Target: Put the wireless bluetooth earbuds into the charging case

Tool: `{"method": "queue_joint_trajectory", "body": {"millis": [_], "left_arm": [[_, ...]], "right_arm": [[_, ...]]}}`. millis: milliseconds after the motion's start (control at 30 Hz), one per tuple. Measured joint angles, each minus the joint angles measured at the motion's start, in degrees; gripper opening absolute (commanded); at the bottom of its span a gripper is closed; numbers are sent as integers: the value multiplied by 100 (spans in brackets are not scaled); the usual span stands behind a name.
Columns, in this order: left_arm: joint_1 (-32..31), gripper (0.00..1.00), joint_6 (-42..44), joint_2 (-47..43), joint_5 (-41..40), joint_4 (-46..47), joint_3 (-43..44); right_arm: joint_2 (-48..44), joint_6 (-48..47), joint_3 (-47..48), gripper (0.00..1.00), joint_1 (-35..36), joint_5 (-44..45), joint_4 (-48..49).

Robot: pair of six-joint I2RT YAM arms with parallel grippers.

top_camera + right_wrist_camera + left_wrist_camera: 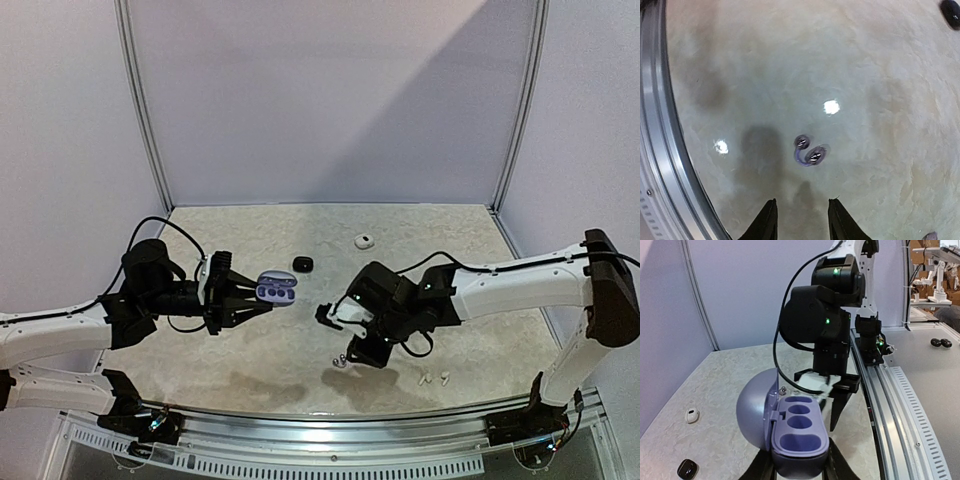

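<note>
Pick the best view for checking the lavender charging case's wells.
Left wrist: the open lavender charging case fills the foreground, wells facing the camera, empty. Top external shows it small, in the left gripper. Right wrist doesn't show it.

Pale lilac walls (330, 100), marbled beige tabletop (430, 225), grey metal front rail (350, 422)

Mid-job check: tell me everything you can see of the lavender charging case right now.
The charging case is a lavender clamshell of smooth, plastic-looking material. It is hinged open, with its rounded lid swung back to one side. Its tray shows four recesses, all empty. It sits off the table, clamped at its lower body by the left end effector. Nothing else touches it.
</note>
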Motion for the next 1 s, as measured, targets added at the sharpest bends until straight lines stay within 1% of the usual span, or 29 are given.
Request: {"method": "queue_joint_trajectory", "body": {"millis": [67,167,267,400,633,833,1000], "left_arm": [[0,0,15,-9,0,-20,0],[0,0,42,-66,0,-85,0],[2,0,70,-103,-4,-155,0],[2,0,105,-103,-9,-212,0],[17,0,136,-103,-26,-275,0],[37,0,142,-103,-37,-280,0],[55,0,144,-103,-48,-280,0]], "right_arm": [[-28,-750,-205,28,74,-26,98],[-20,-1829,-459,26,142,-20,186],[68,-2581,-496,26,170,74,323],[258,-3311,-481,24,181,223,621],[669,-4170,-352,22,247,264,743],[782,-4538,-249,21,262,289,743],[892,-4660,-151,21,262,328,793]]}}
